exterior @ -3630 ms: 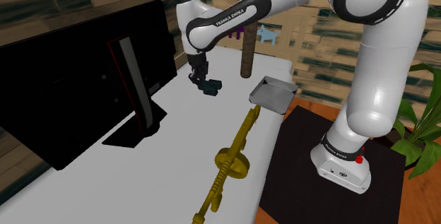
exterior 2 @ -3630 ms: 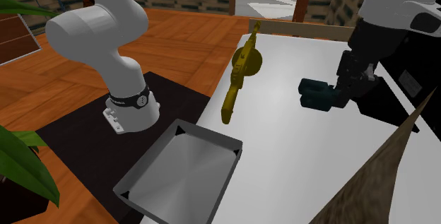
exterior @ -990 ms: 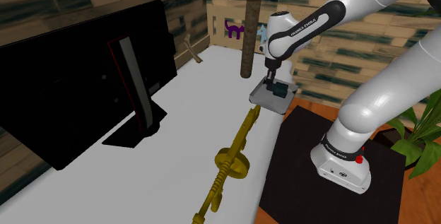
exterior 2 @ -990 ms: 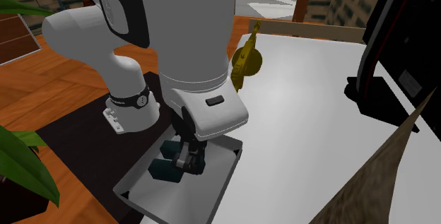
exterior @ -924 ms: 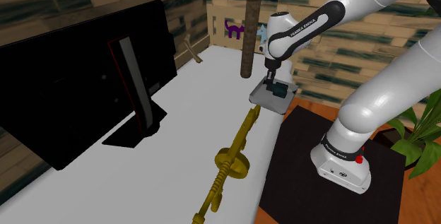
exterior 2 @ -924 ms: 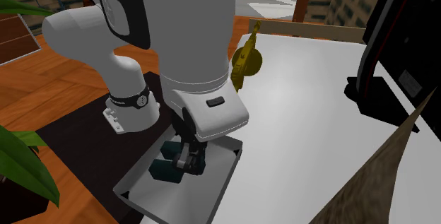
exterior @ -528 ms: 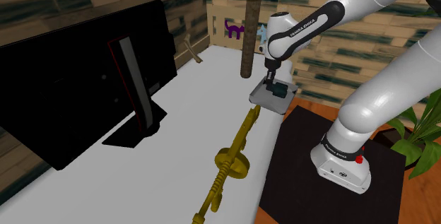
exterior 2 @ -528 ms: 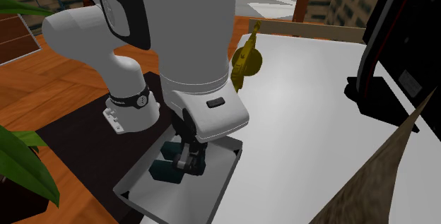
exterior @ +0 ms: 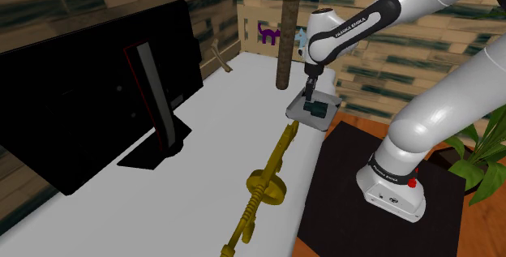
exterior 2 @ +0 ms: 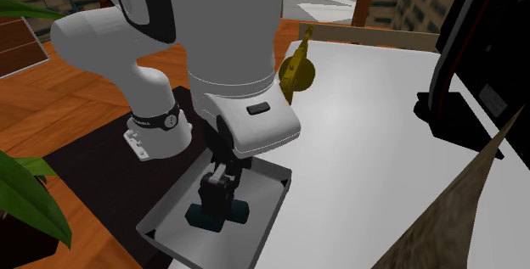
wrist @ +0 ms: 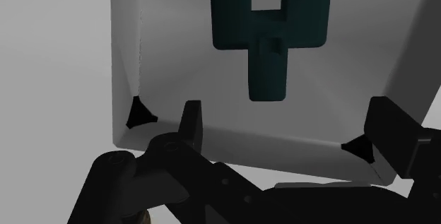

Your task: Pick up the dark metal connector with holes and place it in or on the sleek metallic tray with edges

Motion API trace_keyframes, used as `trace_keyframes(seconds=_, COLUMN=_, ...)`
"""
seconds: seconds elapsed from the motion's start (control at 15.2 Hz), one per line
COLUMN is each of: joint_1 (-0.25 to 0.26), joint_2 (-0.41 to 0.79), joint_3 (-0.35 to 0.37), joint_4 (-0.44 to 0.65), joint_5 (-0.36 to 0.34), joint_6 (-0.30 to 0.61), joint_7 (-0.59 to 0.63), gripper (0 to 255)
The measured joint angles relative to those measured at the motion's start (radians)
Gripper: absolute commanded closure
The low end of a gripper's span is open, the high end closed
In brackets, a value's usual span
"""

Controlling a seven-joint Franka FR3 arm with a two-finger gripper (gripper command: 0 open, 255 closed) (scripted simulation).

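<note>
step: placing, looks about done | connector lies flat on tray floor, far right of surface in shoulder view | gripper wide open just above it, holding nothing | next: lift straight up, clear of tray walls

ARM: I have the arm arched high, forearm sloping down toward the shoulder view's left | WRIST: wrist pointing straight down | GRIPPER: gripper hanging low, black fingers spread apart, clasping nothing
</note>
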Motion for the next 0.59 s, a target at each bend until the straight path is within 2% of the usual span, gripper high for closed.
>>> trace_keyframes(seconds=0.2, joint_1=0.006, joint_2=-0.045, joint_3=0.007, joint_4=0.04, joint_5=0.007, joint_6=-0.086, joint_7=0.002, gripper=0)
trace_keyframes(seconds=0.59, joint_1=0.005, joint_2=-0.051, joint_3=0.006, joint_4=0.049, joint_5=0.008, joint_6=-0.102, joint_7=0.0, gripper=0)
